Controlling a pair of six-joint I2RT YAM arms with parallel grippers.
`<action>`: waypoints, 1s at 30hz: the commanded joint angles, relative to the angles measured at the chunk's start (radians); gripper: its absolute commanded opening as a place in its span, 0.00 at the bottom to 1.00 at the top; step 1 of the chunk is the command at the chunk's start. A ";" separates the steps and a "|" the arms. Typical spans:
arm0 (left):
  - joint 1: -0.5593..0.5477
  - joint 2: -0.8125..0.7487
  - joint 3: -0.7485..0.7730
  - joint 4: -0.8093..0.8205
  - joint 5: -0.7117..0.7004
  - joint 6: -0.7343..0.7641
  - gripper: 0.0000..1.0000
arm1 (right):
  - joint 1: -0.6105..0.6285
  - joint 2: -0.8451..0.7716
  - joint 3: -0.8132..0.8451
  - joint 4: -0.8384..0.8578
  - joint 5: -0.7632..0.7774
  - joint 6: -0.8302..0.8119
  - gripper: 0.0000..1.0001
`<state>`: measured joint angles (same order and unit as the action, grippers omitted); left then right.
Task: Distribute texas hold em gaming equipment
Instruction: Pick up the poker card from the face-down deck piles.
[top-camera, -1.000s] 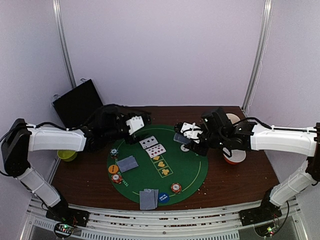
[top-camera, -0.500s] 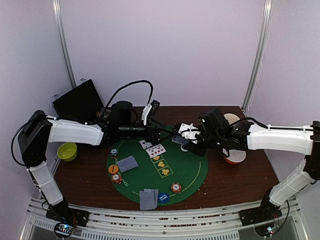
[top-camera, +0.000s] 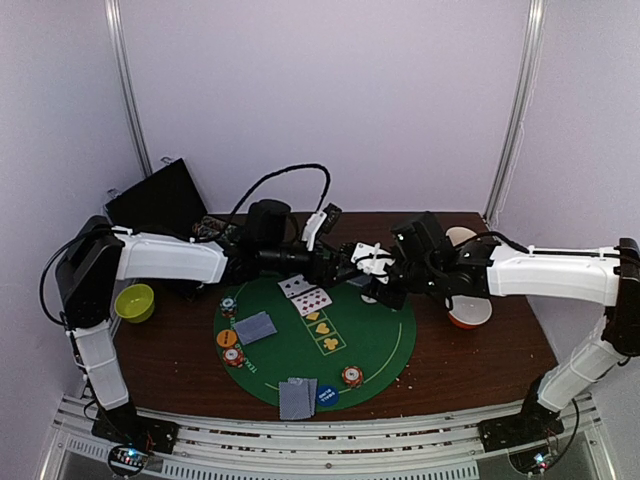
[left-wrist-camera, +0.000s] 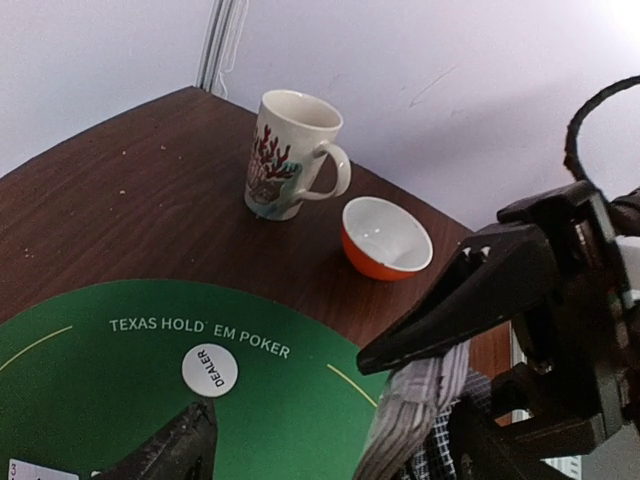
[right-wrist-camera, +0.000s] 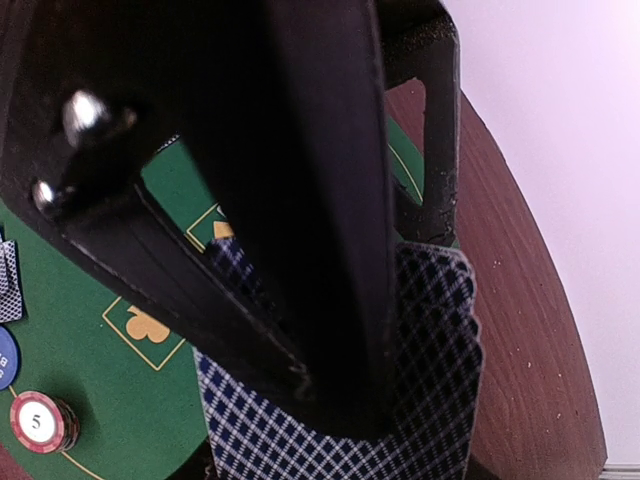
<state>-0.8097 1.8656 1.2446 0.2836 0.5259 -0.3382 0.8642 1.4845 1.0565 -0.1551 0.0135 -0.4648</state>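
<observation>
My right gripper (top-camera: 374, 272) is shut on a small stack of diamond-backed playing cards (right-wrist-camera: 432, 380), held above the far edge of the green poker mat (top-camera: 375, 340). My left gripper (top-camera: 340, 264) is open and reaches in from the left, right beside those cards; their edges show in the left wrist view (left-wrist-camera: 408, 410). Face-up cards (top-camera: 306, 293) lie on the mat. Face-down pairs lie at the left (top-camera: 255, 326) and front (top-camera: 296, 397). Chip stacks (top-camera: 352, 375) (top-camera: 233, 356), an orange disc (top-camera: 227, 338), a blue disc (top-camera: 326, 395) and a white dealer disc (left-wrist-camera: 209, 369) lie on the mat.
A red-and-white bowl (top-camera: 470, 312) and a beige mug (left-wrist-camera: 284, 153) stand right of the mat behind my right arm. A green bowl (top-camera: 134, 301) and a black case (top-camera: 155, 205) are at the far left. Walls and rails close in the back and sides.
My left arm has stretched rightward across the back of the mat until its gripper meets the cards in the right gripper. The right gripper has shifted slightly left with its cards.
</observation>
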 joint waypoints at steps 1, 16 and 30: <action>-0.018 0.003 0.061 -0.117 -0.073 0.094 0.81 | 0.011 0.008 0.032 0.006 0.004 -0.003 0.49; -0.019 -0.072 0.073 -0.287 -0.264 0.207 0.38 | 0.010 -0.018 0.012 0.000 0.032 -0.003 0.49; -0.019 -0.171 0.006 -0.262 -0.191 0.268 0.00 | 0.009 -0.020 0.017 -0.008 0.038 0.000 0.49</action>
<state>-0.8433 1.7500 1.2812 -0.0029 0.3180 -0.1089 0.8688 1.4929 1.0588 -0.1631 0.0460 -0.4671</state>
